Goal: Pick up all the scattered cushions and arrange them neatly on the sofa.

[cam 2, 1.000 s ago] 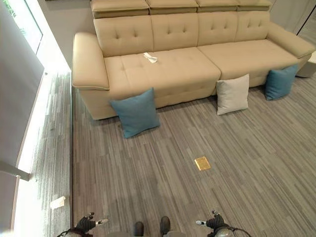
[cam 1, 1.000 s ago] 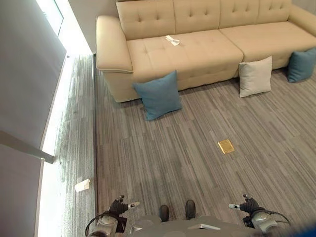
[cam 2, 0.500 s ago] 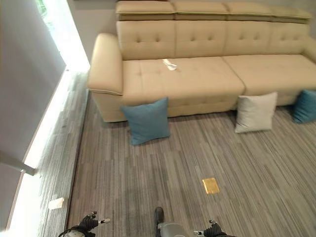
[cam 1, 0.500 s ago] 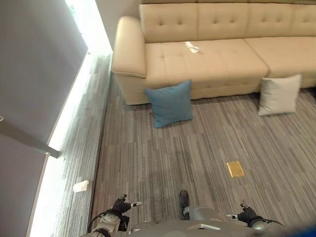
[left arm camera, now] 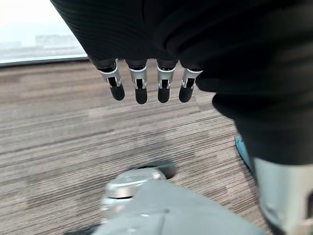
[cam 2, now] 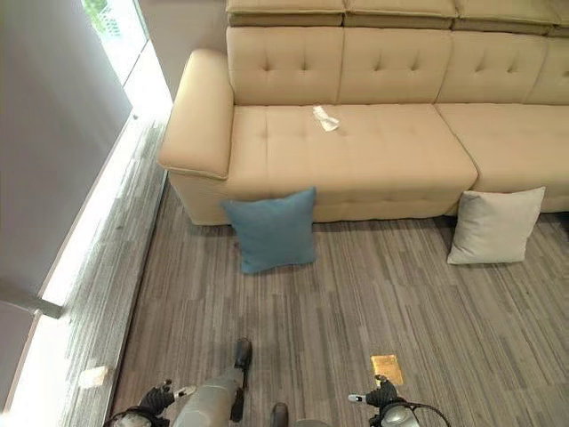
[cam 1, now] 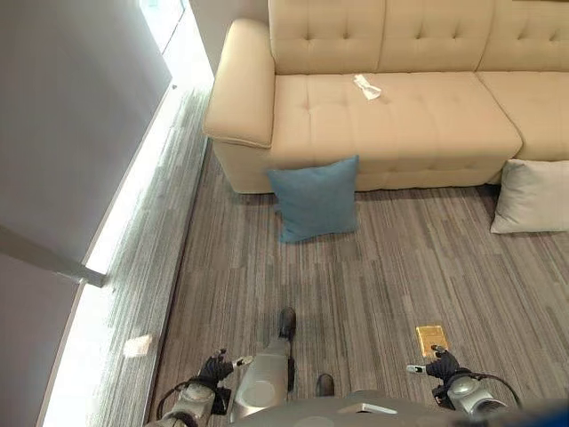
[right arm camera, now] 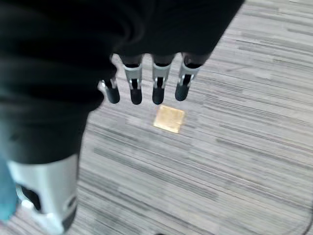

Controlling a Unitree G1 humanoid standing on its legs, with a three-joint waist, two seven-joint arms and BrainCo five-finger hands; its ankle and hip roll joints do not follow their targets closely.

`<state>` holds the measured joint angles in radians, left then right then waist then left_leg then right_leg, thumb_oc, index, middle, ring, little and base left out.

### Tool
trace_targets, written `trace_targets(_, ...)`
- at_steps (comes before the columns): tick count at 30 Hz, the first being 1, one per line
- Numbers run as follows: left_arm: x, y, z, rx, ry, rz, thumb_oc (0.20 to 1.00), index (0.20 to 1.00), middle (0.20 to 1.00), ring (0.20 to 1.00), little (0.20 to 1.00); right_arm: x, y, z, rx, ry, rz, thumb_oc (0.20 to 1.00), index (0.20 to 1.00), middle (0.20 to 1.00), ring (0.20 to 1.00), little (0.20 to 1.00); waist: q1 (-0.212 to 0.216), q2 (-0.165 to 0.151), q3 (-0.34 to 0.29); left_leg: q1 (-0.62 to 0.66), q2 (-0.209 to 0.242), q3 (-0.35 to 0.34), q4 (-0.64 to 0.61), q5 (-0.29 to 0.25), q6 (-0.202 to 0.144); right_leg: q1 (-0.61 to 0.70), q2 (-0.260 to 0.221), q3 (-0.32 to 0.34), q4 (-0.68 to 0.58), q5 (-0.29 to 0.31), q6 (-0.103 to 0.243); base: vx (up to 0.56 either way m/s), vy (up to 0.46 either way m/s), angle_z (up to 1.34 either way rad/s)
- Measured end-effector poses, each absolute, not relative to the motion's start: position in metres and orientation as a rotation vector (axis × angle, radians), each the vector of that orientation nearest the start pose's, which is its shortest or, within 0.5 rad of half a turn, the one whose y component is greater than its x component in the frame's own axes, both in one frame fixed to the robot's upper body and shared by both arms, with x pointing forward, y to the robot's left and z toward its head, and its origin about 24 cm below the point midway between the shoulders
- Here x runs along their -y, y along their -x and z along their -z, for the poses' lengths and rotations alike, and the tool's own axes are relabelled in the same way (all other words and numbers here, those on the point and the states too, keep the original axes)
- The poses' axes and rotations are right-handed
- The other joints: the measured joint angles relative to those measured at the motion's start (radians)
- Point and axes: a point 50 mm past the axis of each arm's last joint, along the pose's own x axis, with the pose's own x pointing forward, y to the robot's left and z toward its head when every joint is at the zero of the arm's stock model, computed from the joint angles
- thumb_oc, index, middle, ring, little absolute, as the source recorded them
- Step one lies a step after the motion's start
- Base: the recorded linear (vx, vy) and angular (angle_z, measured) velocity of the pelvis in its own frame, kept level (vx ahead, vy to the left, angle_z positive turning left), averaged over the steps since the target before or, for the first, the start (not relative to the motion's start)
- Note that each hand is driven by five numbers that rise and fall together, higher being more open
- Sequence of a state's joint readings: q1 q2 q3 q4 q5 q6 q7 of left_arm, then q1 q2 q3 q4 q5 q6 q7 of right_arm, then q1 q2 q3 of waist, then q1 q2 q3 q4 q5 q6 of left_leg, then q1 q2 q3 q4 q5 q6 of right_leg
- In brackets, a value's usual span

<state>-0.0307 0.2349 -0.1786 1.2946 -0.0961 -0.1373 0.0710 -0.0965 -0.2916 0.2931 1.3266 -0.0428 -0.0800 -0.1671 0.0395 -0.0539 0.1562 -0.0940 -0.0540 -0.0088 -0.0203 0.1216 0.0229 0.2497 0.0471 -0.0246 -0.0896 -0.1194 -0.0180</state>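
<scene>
A: Sofa (cam 2: 356, 147) first, as the landmark: what sits around it, going left to right?

B: A beige tufted sofa runs along the far side of a grey striped carpet (cam 2: 311, 302). A blue cushion (cam 2: 269, 229) stands on the carpet, leaning against the sofa's front below its left seat. A small white crumpled item (cam 2: 325, 117) lies on that seat, toward the backrest. Further right, a light grey cushion (cam 2: 494, 227) leans against the sofa's front as well. A small brass floor plate (cam 2: 386, 367) is set in the carpet, well in front of the sofa.

A: And the hands?

B: The left hand (cam 1: 216, 366) hangs low, well short of the sofa, fingers (left arm camera: 141, 90) straight and relaxed, holding nothing. The right hand (cam 1: 442, 365) hangs high above the floor plate, fingers (right arm camera: 157, 89) likewise extended and empty.
</scene>
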Motion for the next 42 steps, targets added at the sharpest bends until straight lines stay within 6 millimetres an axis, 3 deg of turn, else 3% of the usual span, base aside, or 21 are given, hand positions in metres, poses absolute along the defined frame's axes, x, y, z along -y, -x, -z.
trace_targets(1, -0.233, -0.102, 0.158, -1.118, -0.291, -0.093, 1.000, 1.000, 1.000, 1.000, 1.000, 0.247, -0.111, 0.153, -1.131, 0.567, 0.030, 1.000, 1.000, 1.000, 1.000, 1.000, -0.015, 0.009, -0.013, 0.084, -0.008, -0.009, -0.072, 0.012, 0.073, -0.022, -0.011, 0.004, 0.128, -0.042, 0.057, 0.20, 0.228, -0.09)
trace_targets(2, -0.230, -0.117, 0.154, -1.076, -0.325, -0.048, 1.000, 1.000, 1.000, 1.000, 1.000, 0.246, -0.116, 0.151, -1.111, 0.557, 0.032, 1.000, 1.000, 1.000, 1.000, 1.000, -0.022, 0.034, -0.025, 0.112, -0.008, -0.012, -0.072, -0.022, 0.093, -0.152, -0.014, 0.007, 0.433, -0.072, 0.098, 0.20, 0.228, 0.01)
trace_targets(4, -0.232, -0.129, 0.150, -1.044, -0.337, -0.050, 1.000, 1.000, 1.000, 1.000, 1.000, 0.242, -0.123, 0.150, -1.076, 0.557, 0.015, 1.000, 1.000, 1.000, 1.000, 1.000, -0.026, 0.033, -0.042, 0.120, -0.038, -0.030, -0.047, -0.059, 0.099, -0.338, -0.068, 0.001, 0.763, -0.128, 0.140, 0.12, 0.062, 0.06)
trace_targets(5, -0.233, -0.133, 0.148, -1.034, -0.342, -0.051, 1.000, 1.000, 1.000, 1.000, 1.000, 0.240, -0.125, 0.149, -1.062, 0.555, 0.010, 1.000, 1.000, 1.000, 1.000, 1.000, -0.034, 0.024, -0.043, 0.131, -0.060, -0.034, -0.046, -0.065, 0.092, -0.391, -0.102, 0.013, 0.817, -0.128, 0.141, 0.21, 0.036, 0.24)
trace_targets(7, -0.232, -0.138, 0.147, -1.021, -0.340, -0.048, 1.000, 1.000, 1.000, 1.000, 1.000, 0.238, -0.129, 0.148, -1.047, 0.556, 0.005, 1.000, 1.000, 1.000, 1.000, 1.000, -0.031, 0.043, -0.021, 0.172, -0.069, -0.052, -0.049, -0.093, 0.094, -0.471, -0.125, 0.003, 0.795, -0.129, 0.130, 0.22, -0.037, 0.18)
trace_targets(10, -0.234, -0.128, 0.150, -1.050, -0.341, -0.055, 1.000, 1.000, 1.000, 1.000, 1.000, 0.234, -0.132, 0.148, -1.032, 0.556, -0.012, 1.000, 1.000, 1.000, 1.000, 1.000, -0.036, 0.046, -0.005, 0.218, -0.070, -0.063, -0.061, -0.131, 0.055, -0.505, -0.111, -0.015, 0.498, -0.093, 0.105, 0.22, -0.095, 0.10)
trace_targets(13, -0.239, -0.105, 0.156, -1.129, -0.337, -0.074, 1.000, 1.000, 1.000, 1.000, 1.000, 0.234, -0.131, 0.148, -1.036, 0.569, -0.019, 1.000, 1.000, 1.000, 1.000, 1.000, -0.053, 0.015, 0.004, 0.272, -0.084, -0.099, -0.060, -0.192, 0.045, -0.520, -0.075, -0.017, 0.204, 0.110, 0.099, 0.32, -0.232, 0.32)
trace_targets(14, -0.239, -0.102, 0.157, -1.132, -0.334, -0.070, 1.000, 1.000, 1.000, 1.000, 1.000, 0.236, -0.125, 0.150, -1.058, 0.569, -0.015, 1.000, 1.000, 1.000, 1.000, 1.000, -0.057, 0.014, 0.006, 0.315, -0.076, -0.115, -0.059, -0.208, 0.024, -0.484, -0.058, -0.024, 0.196, 0.147, 0.069, 0.38, -0.403, 0.86)
trace_targets(15, -0.239, -0.100, 0.157, -1.137, -0.332, -0.069, 1.000, 1.000, 1.000, 1.000, 1.000, 0.238, -0.121, 0.151, -1.077, 0.571, -0.010, 1.000, 1.000, 1.000, 1.000, 1.000, -0.055, 0.004, -0.002, 0.344, -0.074, -0.125, -0.028, -0.219, 0.005, -0.423, -0.051, -0.026, 0.158, 0.216, 0.009, 0.28, -0.344, 0.78)
trace_targets(17, -0.233, -0.098, 0.159, -1.139, -0.315, -0.061, 1.000, 1.000, 1.000, 1.000, 1.000, 0.242, -0.121, 0.150, -1.080, 0.575, 0.000, 1.000, 1.000, 1.000, 1.000, 1.000, -0.044, 0.007, -0.010, 0.318, -0.071, -0.122, 0.097, -0.230, -0.012, -0.323, -0.044, -0.043, 0.066, 0.243, -0.037, 0.15, -0.327, 0.42)
trace_targets(19, -0.229, -0.097, 0.160, -1.140, -0.280, -0.065, 1.000, 1.000, 1.000, 1.000, 1.000, 0.239, -0.128, 0.148, -1.042, 0.578, -0.013, 1.000, 1.000, 1.000, 1.000, 1.000, -0.027, -0.006, -0.010, 0.173, -0.082, -0.106, 0.446, -0.264, -0.079, -0.241, -0.038, -0.047, -0.003, 0.226, -0.075, 0.05, -0.270, 0.13)
trace_targets(20, -0.228, -0.107, 0.158, -1.110, -0.279, -0.061, 1.000, 1.000, 1.000, 1.000, 1.000, 0.239, -0.132, 0.147, -1.030, 0.578, -0.015, 1.000, 1.000, 1.000, 1.000, 1.000, -0.021, -0.013, -0.005, 0.065, -0.076, -0.102, 0.619, -0.275, -0.090, -0.239, -0.032, -0.052, -0.002, 0.211, -0.097, 0.06, -0.135, 0.17)
trace_targets(23, -0.235, -0.120, 0.152, -1.068, -0.300, -0.066, 1.000, 1.000, 1.000, 1.000, 1.000, 0.241, -0.127, 0.148, -1.052, 0.582, -0.010, 1.000, 1.000, 1.000, 1.000, 1.000, -0.027, -0.052, 0.029, -0.066, 0.021, -0.049, 0.643, -0.272, -0.096, -0.191, -0.030, -0.076, -0.002, 0.176, -0.130, 0.11, -0.047, 0.13)
trace_targets(26, -0.233, -0.126, 0.151, -1.054, -0.300, -0.057, 1.000, 1.000, 1.000, 1.000, 1.000, 0.249, -0.119, 0.149, -1.095, 0.597, 0.008, 1.000, 1.000, 1.000, 1.000, 1.000, -0.043, -0.034, 0.047, -0.054, 0.011, -0.025, 0.258, -0.236, -0.069, -0.155, -0.029, -0.076, -0.004, 0.133, -0.092, 0.16, 0.063, 0.03)
trace_targets(28, -0.230, -0.123, 0.153, -1.064, -0.290, -0.049, 1.000, 1.000, 1.000, 1.000, 1.000, 0.251, -0.114, 0.151, -1.118, 0.599, 0.011, 1.000, 1.000, 1.000, 1.000, 1.000, -0.053, -0.006, 0.051, -0.016, -0.016, 0.000, 0.060, -0.117, -0.054, -0.127, -0.026, -0.073, -0.003, 0.118, -0.064, 0.15, 0.149, -0.14)
trace_targets(30, -0.229, -0.109, 0.157, -1.097, -0.283, -0.052, 1.000, 1.000, 1.000, 1.000, 1.000, 0.252, -0.109, 0.152, -1.128, 0.598, 0.011, 1.000, 1.000, 1.000, 1.000, 1.000, -0.053, 0.021, 0.031, 0.053, -0.009, -0.017, 0.046, -0.101, -0.037, -0.099, -0.026, -0.052, -0.003, 0.093, -0.038, 0.14, 0.147, -0.27)
trace_targets(32, -0.232, -0.101, 0.158, -1.117, -0.285, -0.057, 1.000, 1.000, 1.000, 1.000, 1.000, 0.246, -0.105, 0.154, -1.136, 0.584, -0.004, 1.000, 1.000, 1.000, 1.000, 1.000, -0.050, 0.038, 0.006, 0.118, -0.013, -0.028, -0.043, -0.046, 0.034, -0.098, -0.032, -0.042, 0.033, 0.062, 0.006, 0.06, 0.115, -0.08)
trace_targets(35, -0.242, -0.114, 0.152, -1.087, -0.312, -0.071, 1.000, 1.000, 1.000, 1.000, 1.000, 0.240, -0.121, 0.151, -1.091, 0.575, -0.014, 1.000, 1.000, 1.000, 1.000, 1.000, -0.040, 0.016, -0.005, 0.124, -0.042, -0.019, -0.052, -0.051, 0.040, -0.177, -0.072, -0.041, 0.176, 0.011, 0.062, 0.01, 0.130, -0.16)
trace_targets(37, -0.247, -0.118, 0.150, -1.076, -0.326, -0.079, 1.000, 1.000, 1.000, 1.000, 1.000, 0.238, -0.134, 0.148, -1.054, 0.577, -0.016, 1.000, 1.000, 1.000, 1.000, 1.000, -0.026, 0.024, 0.005, 0.136, -0.036, 0.002, -0.053, -0.064, 0.046, -0.300, -0.085, -0.033, 0.421, -0.053, 0.127, 0.04, 0.008, -0.26)
trace_targets(39, -0.249, -0.121, 0.148, -1.068, -0.331, -0.080, 1.000, 1.000, 1.000, 1.000, 1.000, 0.238, -0.132, 0.148, -1.059, 0.578, -0.017, 1.000, 1.000, 1.000, 1.000, 1.000, -0.027, 0.023, 0.008, 0.146, -0.047, -0.001, -0.047, -0.081, 0.052, -0.347, -0.103, 0.014, 0.488, -0.063, 0.136, 0.05, -0.025, 0.08)
trace_targets(42, -0.249, -0.113, 0.151, -1.088, -0.329, -0.083, 1.000, 1.000, 1.000, 1.000, 1.000, 0.238, -0.126, 0.150, -1.075, 0.576, -0.019, 1.000, 1.000, 1.000, 1.000, 1.000, -0.023, 0.014, 0.006, 0.151, -0.056, -0.001, -0.045, -0.086, 0.059, -0.370, -0.143, 0.035, 0.425, -0.060, 0.133, 0.06, -0.066, -0.01)
